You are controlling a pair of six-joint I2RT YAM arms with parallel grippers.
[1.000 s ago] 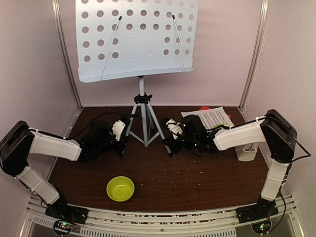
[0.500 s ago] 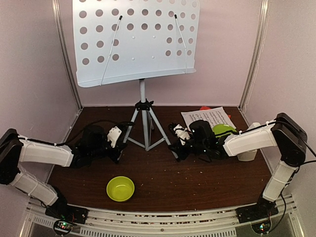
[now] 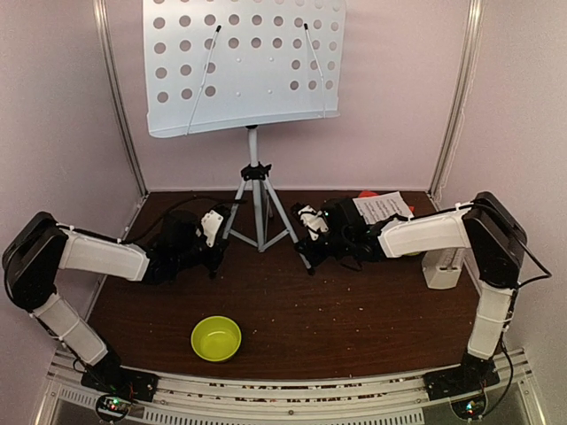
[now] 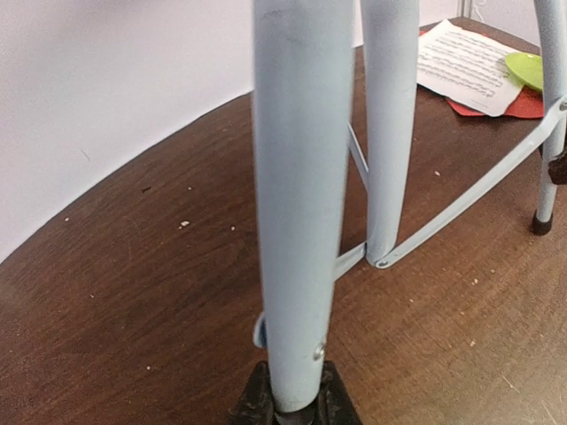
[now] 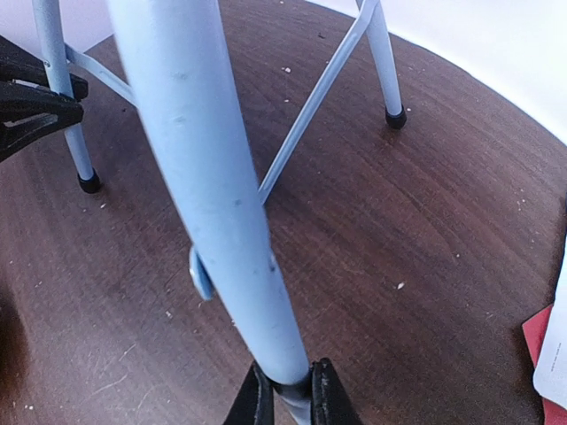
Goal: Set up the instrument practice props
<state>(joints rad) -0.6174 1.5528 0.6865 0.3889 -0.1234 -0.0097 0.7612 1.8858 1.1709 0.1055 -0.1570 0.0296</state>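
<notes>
The music stand's pale perforated desk [image 3: 244,66] rises on grey tripod legs [image 3: 257,208] at the back middle of the dark table. My left gripper [image 3: 221,237] is shut on the tripod's left leg [image 4: 297,204], low near its foot. On the opposite leg [image 5: 208,186], just above the rubber foot, my right gripper [image 5: 291,394] is shut. White sheet music [image 3: 383,206] lies over a red page [image 3: 366,194] at the back right. The cream metronome [image 3: 443,266] stands by the right wall, partly hidden by my right arm.
A lime-green bowl [image 3: 216,337] sits near the front, left of centre. A lime-green plate [image 4: 538,69] rests on the sheet music. Pink walls and metal posts close in the back and sides. Crumbs speckle the table [image 3: 292,310].
Both grippers have kept their hold on the tripod legs. The stand has shifted back toward the rear wall, and both arms have reached farther with it.
</notes>
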